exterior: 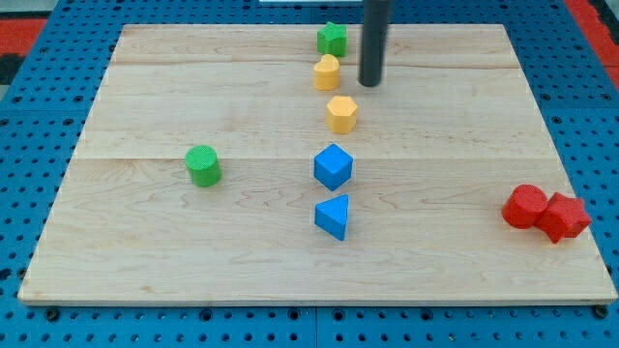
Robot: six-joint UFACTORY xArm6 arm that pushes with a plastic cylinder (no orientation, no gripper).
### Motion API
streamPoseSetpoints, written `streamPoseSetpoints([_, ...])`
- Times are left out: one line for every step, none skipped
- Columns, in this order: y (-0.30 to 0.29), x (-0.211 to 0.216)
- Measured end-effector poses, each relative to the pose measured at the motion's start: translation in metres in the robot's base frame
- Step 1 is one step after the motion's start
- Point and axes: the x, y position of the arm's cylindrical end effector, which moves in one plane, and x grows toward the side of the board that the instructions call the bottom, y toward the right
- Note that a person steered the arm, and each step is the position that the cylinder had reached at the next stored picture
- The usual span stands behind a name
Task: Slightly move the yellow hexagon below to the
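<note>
The yellow hexagon (341,113) sits near the board's middle, towards the view's top. My tip (370,83) is just above and to the right of it, a small gap away, not touching. A second yellow block (327,72) stands above the hexagon, left of my tip. A green block (332,39) sits above that one near the board's top edge.
A blue cube (333,166) and a blue triangular block (333,216) lie below the hexagon in a column. A green cylinder (203,165) is at the view's left. Two red blocks (527,206) (565,217) touch each other near the right edge of the wooden board (145,251).
</note>
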Motion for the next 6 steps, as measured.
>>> streamPoseSetpoints([0.010, 0.036])
streamPoseSetpoints([0.000, 0.054])
streamPoseSetpoints([-0.013, 0.070])
streamPoseSetpoints([-0.036, 0.065])
streamPoseSetpoints([-0.046, 0.048])
streamPoseSetpoints([-0.040, 0.038])
